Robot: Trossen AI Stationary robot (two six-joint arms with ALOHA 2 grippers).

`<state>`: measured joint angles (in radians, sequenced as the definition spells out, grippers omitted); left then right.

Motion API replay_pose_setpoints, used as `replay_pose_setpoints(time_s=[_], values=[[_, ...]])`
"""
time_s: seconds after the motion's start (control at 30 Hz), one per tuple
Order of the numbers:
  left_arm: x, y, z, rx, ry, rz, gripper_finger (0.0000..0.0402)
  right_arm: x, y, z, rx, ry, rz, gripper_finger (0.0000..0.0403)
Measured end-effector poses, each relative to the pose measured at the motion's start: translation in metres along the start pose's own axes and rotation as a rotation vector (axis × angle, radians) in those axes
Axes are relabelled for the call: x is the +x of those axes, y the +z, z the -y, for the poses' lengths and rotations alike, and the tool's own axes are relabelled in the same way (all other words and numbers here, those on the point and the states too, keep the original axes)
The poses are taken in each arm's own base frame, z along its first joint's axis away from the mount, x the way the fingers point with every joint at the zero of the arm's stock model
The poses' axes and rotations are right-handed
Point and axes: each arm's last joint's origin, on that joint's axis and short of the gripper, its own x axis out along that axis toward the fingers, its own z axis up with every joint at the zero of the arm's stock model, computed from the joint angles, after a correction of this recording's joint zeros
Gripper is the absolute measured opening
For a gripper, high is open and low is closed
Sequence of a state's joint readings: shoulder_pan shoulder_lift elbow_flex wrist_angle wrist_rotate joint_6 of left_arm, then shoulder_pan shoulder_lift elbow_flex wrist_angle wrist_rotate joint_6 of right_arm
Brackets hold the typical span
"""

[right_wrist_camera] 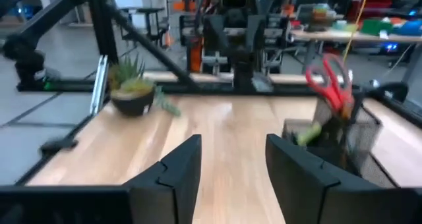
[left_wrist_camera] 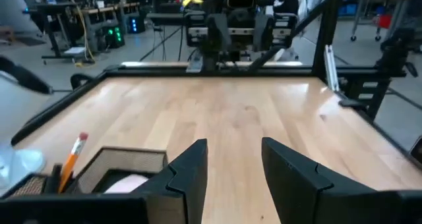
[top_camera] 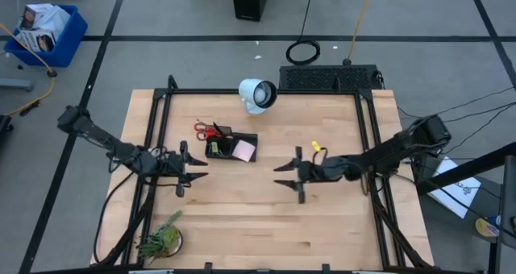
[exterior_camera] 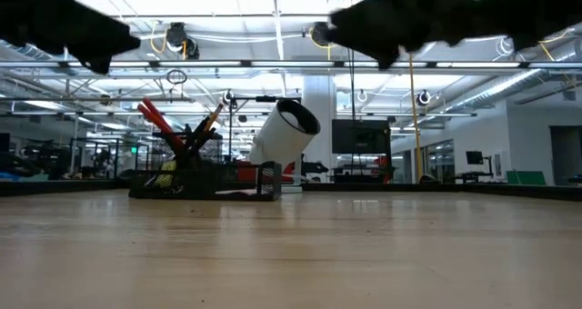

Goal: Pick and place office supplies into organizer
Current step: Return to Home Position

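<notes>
The black mesh organizer (top_camera: 231, 147) rests on the table's far-left part. It holds red-handled scissors (top_camera: 208, 130), a pink sticky-note pad (top_camera: 244, 151) and an orange pencil (left_wrist_camera: 72, 157), which stands upright in it. In the low view the organizer (exterior_camera: 205, 179) shows with the scissors (exterior_camera: 155, 118) sticking up. My left gripper (top_camera: 193, 169) hovers open just near of the organizer and holds nothing. My right gripper (top_camera: 286, 177) hovers open at mid-table, facing the left one. A small yellow item (top_camera: 316, 146) is on a cable at the right arm's wrist.
A white cylindrical lamp-like object (top_camera: 258, 95) lies tilted behind the organizer. A green potted plant (top_camera: 161, 240) stands at the near-left corner. A large black grille-like box (top_camera: 329, 77) sits beyond the far edge. Black frame rails run along the table's sides. Bare wood lies between the grippers.
</notes>
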<state>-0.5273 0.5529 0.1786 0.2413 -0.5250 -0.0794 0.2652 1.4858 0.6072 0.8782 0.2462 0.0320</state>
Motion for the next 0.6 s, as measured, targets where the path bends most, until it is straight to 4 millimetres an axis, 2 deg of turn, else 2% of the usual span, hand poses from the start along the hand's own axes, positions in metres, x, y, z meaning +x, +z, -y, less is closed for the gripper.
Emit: replay_pose_setpoints(time_s=[0.17,0.3,0.6], values=[[0.0,-0.014,-0.01,0.008,-0.039,0.035,0.0147,-0.033,-0.014,0.01,0.041,0.002,-0.021,0.0161],[-0.001,-0.023,-0.02,0.003,0.018,0.018,0.0147,-0.059,-0.02,0.017,0.046,0.002,-0.012,0.0158],[-0.009,-0.025,-0.037,-0.02,0.067,-0.009,0.0147,-0.113,-0.034,0.031,0.072,0.006,0.078,0.0164]])
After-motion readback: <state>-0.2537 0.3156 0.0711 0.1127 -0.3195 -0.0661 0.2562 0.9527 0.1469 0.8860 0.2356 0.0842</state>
